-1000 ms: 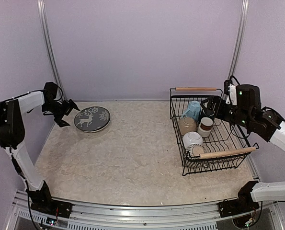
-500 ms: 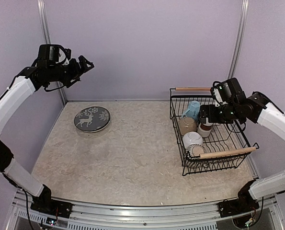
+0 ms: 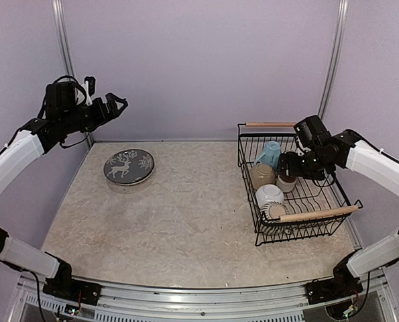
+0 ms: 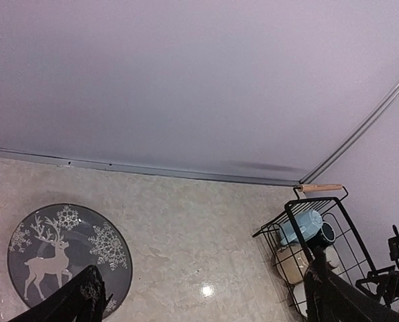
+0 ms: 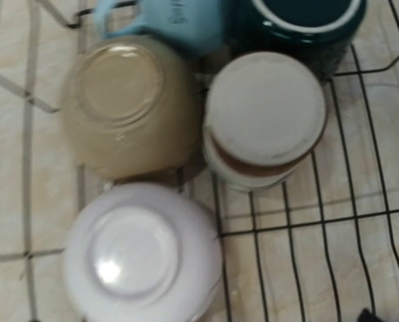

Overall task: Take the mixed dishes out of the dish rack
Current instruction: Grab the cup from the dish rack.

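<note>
**Top view, read left to right.**

**(a)** My left arm point(image 3: 18, 151) reaches up near the back wall point(image 3: 199, 60). The left jaws hang high above the counter point(image 3: 186, 221), spread wide and holding nothing. In the left wrist view the two fingers point(image 4: 78, 303) sit far apart at the bottom edge.

**(b)** The dark deer-pattern plate point(image 3: 129, 166) lies flat on the counter, below the left jaws and slightly to their right. It is well apart from them and outside the dish rack.

**(c)** The dish rack point(image 3: 300, 233) stands at the right of the counter, with one wooden handle point(image 3: 274, 124) at its far end and another point(image 3: 318, 215) at its near end. Along its left half, far to near, are:
- the light blue mug point(image 3: 271, 153)
- a beige cup point(image 3: 261, 176), bottom up
- a white bowl point(image 3: 269, 194), bottom up
- the white plate with a ribbed rim and tan centre, partly behind the near handle

**(d)** My right arm point(image 3: 377, 164) bends in from the right. The right jaws sit low inside the rack's outline, just right of the blue mug and directly over the brown-white cup point(image 3: 288, 178).

**(e)** The right wrist view looks straight down on that cup, which is bottom up. The dark green mug point(image 5: 300, 20) is just beyond it, the beige cup is to its left and the white bowl is at lower left. Nothing is gripped, and I read the right jaws as fully spread.
</note>
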Robot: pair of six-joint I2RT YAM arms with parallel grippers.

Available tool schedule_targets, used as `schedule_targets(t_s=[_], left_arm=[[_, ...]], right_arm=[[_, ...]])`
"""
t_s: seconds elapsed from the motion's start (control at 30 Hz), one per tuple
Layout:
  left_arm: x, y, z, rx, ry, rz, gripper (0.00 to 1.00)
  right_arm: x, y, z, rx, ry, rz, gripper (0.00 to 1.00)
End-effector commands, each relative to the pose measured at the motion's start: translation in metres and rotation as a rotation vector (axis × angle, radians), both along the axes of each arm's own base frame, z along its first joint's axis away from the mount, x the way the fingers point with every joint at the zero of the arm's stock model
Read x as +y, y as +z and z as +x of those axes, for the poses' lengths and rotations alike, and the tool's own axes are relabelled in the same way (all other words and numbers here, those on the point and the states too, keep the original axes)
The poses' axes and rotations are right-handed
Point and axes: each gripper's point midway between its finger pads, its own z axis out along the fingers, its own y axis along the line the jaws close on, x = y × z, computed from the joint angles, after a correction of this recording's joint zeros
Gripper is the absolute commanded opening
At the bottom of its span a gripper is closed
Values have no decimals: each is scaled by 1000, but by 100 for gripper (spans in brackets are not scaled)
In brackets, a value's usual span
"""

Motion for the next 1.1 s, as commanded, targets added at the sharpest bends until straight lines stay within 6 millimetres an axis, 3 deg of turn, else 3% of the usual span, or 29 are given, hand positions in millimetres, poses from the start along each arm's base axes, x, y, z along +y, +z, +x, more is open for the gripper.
schedule_targets(t_s=[0.0,0.2,0.4,0.57,0.73,1.07], left_arm=[[1,27,-12,-96,-31,17,99],[-6,29,-21,-104,-90,22,99],[-20,26,-26,-88,-176,-4,99],[-26,18,-23,-64,-207,-27,99],[-30,12,-20,-29,-232,-57,99],[-28,-2,-11,21,-224,-76,99]], right_arm=[[-13,-12,30,-1,-96,2,100],[-34,-36,65,32,-154,-69,100],[-41,-58,92,49,-164,-71,100],[-36,-75,108,69,-137,-54,100],[-41,-89,116,82,-160,-95,98],[-45,-99,119,39,-175,-87,78]])
